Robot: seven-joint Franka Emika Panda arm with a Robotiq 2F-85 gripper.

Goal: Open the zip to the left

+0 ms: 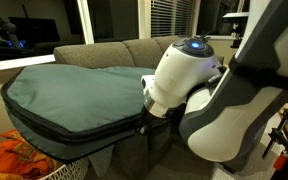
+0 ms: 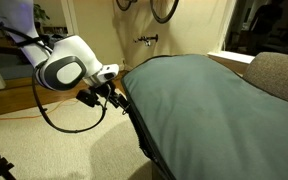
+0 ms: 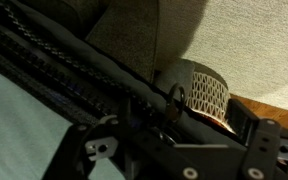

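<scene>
Fingers [image 3: 101, 148] at the dark zip [image 3: 54, 55] on teal-grey bag [image 2: 204, 100], contents hidden

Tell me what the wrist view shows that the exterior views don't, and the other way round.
Only the wrist view: the long dark zipper close enough to see its teeth, and what looks like its small pull.
Only the exterior views: the white robot arm, the whole teal-grey padded fabric bag lying on the grey sofa, and a crumpled orange cloth.
Both: the gripper at the bag's zipped rim.
</scene>
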